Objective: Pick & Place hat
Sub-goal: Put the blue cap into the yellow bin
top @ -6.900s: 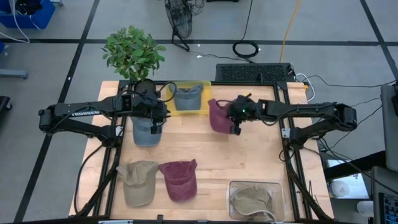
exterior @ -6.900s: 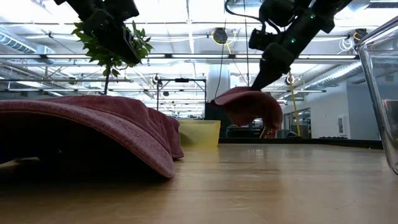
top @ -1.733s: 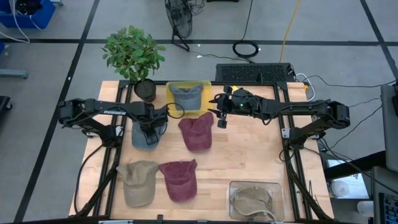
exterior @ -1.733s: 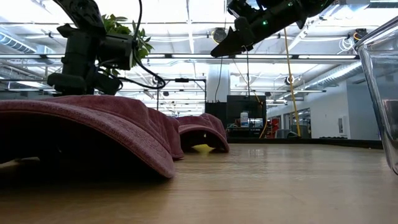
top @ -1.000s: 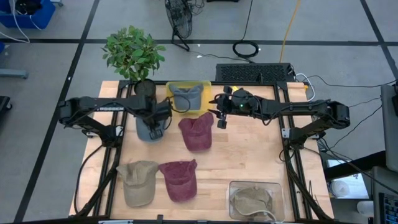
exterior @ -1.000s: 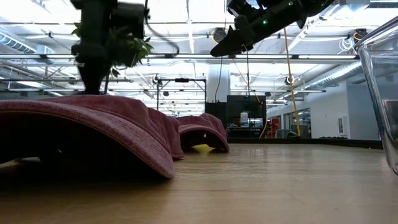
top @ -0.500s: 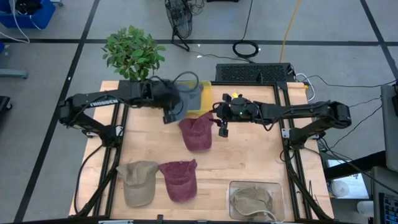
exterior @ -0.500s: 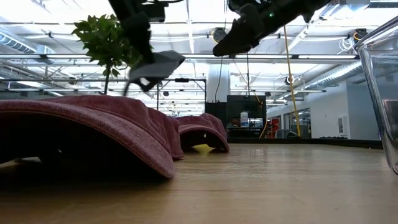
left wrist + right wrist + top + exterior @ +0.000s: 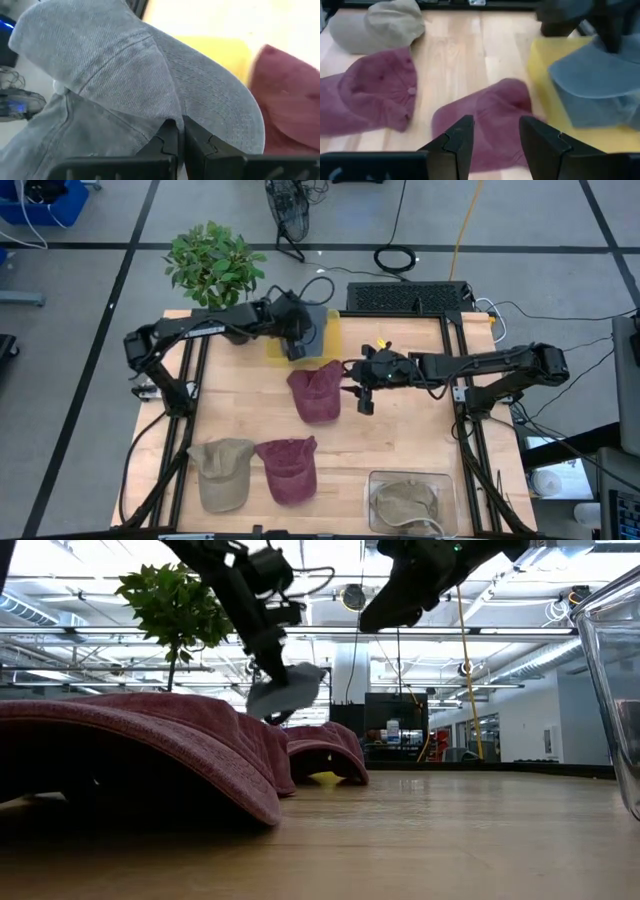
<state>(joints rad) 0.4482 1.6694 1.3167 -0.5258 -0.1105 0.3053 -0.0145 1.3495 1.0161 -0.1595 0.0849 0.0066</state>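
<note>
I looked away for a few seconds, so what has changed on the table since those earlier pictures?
The left gripper lifted the grey hat off the table and carried it over the yellow bin. The right gripper let go of a maroon hat, now on the table. The other hats stayed.

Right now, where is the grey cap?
The grey cap hangs pinched in the left claw over the yellow bin at the table's far edge, just beyond the nearer maroon cap.

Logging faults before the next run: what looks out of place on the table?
Nothing stands out. The left gripper holds a grey cap over the yellow bin; the other caps lie on the table or in the bins.
</note>
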